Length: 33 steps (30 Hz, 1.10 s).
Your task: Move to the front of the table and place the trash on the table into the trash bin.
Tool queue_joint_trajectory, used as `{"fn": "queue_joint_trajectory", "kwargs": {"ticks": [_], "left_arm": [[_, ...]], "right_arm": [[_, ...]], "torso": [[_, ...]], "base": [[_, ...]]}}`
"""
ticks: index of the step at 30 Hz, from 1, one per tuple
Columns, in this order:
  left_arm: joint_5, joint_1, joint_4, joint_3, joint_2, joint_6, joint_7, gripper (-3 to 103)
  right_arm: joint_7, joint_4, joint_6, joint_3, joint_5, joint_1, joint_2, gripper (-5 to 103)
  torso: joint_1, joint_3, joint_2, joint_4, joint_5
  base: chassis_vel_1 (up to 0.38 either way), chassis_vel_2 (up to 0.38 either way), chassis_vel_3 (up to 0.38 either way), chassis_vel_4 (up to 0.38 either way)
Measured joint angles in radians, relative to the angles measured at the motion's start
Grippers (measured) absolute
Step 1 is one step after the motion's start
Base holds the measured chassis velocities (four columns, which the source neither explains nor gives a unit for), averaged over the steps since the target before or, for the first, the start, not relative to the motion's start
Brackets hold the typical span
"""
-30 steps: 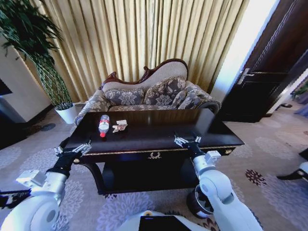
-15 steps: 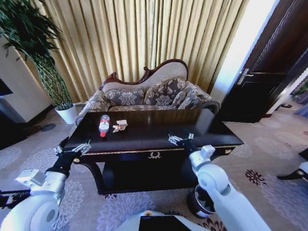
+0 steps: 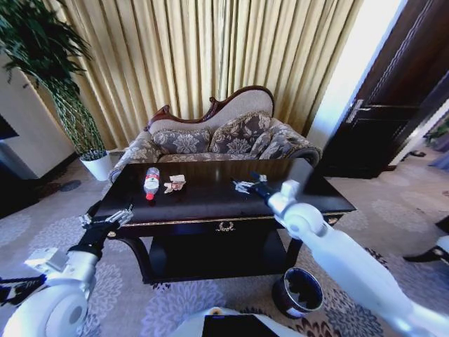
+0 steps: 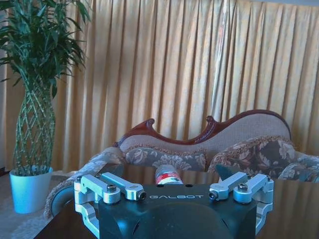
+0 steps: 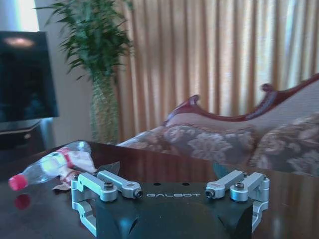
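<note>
Right hand, fingers spread wide, over the table, right of the bottle and wrapper; left hand, wide, near-left corner; trash bin on floor.

The table top is bare and open across its middle and right part; the only things standing on it are the bottle lying on its side and the crumpled wrapper just beside it, both near the far left end. The right gripper, fingers spread, hangs over the middle of the top, with bare wood between it and the wrapper. Behind the table the sofa closes off the far side. The left gripper, fingers apart, sits off the front left corner. The trash bin stands on open carpet by the front right leg, mouth unobstructed.
</note>
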<state>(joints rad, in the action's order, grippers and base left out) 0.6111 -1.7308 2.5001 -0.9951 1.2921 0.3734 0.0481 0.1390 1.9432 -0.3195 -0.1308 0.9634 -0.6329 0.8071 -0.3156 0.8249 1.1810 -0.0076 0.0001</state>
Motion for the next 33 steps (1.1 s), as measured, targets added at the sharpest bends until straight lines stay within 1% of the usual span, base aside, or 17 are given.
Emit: {"fn": "queue_joint_trajectory", "kwargs": {"ticks": [1,2,3,5,6,9,10,13,14,18,19,24,28,33], "left_arm": [[0.0,-0.001,0.0,-0.002,0.001,0.002,0.002,100],[0.0,-0.001,0.0,-0.002,0.001,0.002,0.002,100],[0.0,-0.001,0.0,-0.003,0.002,0.002,0.003,100],[-0.001,-0.002,0.0,-0.008,0.005,0.003,0.006,100],[-0.001,-0.002,0.0,-0.008,0.005,0.003,0.006,100],[-0.003,-0.005,0.0,-0.015,0.011,0.003,0.007,100],[-0.003,-0.005,0.0,-0.015,0.011,0.003,0.007,100],[-0.003,-0.009,0.0,-0.022,0.015,0.002,0.007,100],[-0.003,-0.009,0.0,-0.022,0.015,0.002,0.007,100],[-0.004,-0.01,0.0,-0.024,0.019,0.001,0.007,100],[-0.004,-0.01,0.0,-0.024,0.019,0.001,0.007,100],[-0.013,-0.014,0.0,-0.023,0.021,-0.008,0.005,100],[-0.024,-0.02,0.0,-0.024,0.022,-0.02,0.002,100],[-0.026,-0.02,0.0,-0.024,0.023,-0.022,0.002,100]], "right_arm": [[-0.007,-0.029,-0.001,-0.066,0.004,0.068,0.012,100],[-0.007,-0.029,-0.001,-0.066,0.004,0.068,0.012,100],[-0.011,-0.043,-0.001,-0.094,0.004,0.096,0.019,100],[-0.018,-0.107,-0.002,-0.213,0.004,0.202,0.065,100],[-0.018,-0.107,-0.002,-0.213,0.004,0.202,0.065,100],[-0.026,-0.18,-0.003,-0.335,0.005,0.305,0.129,100],[-0.026,-0.18,-0.003,-0.335,0.005,0.305,0.129,100],[-0.04,-0.229,-0.002,-0.411,0.005,0.37,0.171,100],[-0.04,-0.229,-0.002,-0.411,0.005,0.37,0.171,100],[-0.053,-0.297,0.005,-0.456,0.002,0.421,0.233,100],[-0.053,-0.297,0.005,-0.456,0.002,0.421,0.233,100],[-0.068,-0.379,0.018,-0.479,-0.005,0.452,0.294,100],[-0.073,-0.403,0.018,-0.493,-0.004,0.464,0.322,100],[-0.073,-0.405,0.015,-0.518,-0.004,0.473,0.339,100]], "torso": [[0.0,0.0,0.0,0.0002,-0.0003],[0.0,0.0,0.0,0.0002,-0.0003],[0.0,0.0,0.0,0.0002,-0.0003],[0.0,0.0,0.0,0.0002,-0.0003],[0.0,0.0,0.0,0.0002,-0.0003],[0.0,0.0,0.0,0.0005,-0.0003],[0.0,0.0,0.0,0.0005,-0.0003],[0.0,0.0,0.0,0.0,-0.0003],[0.0,0.0,0.0,0.0,-0.0003],[0.0,0.0,0.0,0.0,-0.0003],[0.0,0.0,0.0,0.0,-0.0003],[0.0,0.0,0.0,0.0001,-0.0002],[0.0,0.0,0.0,0.0001,-0.0002],[0.0,0.0,0.0,0.0002,-0.0002]], "base": [[0.0,0.0,0.0,0.0],[0.0,0.0,0.0,0.0],[0.0,0.0,0.0,0.0],[0.0,0.0,0.0,0.0],[0.0,0.0,0.0,0.0],[0.0,0.0,0.0,0.0],[0.0,0.0,0.0,0.0],[0.0,0.0,0.0,0.0],[0.0,0.0,0.0,0.0],[0.0,0.0,0.0,0.0],[0.0,0.0,0.0,0.0],[0.0,0.0,0.0,0.0],[0.0,0.0,0.0,0.0],[0.0,0.0,0.0,0.0]]}}
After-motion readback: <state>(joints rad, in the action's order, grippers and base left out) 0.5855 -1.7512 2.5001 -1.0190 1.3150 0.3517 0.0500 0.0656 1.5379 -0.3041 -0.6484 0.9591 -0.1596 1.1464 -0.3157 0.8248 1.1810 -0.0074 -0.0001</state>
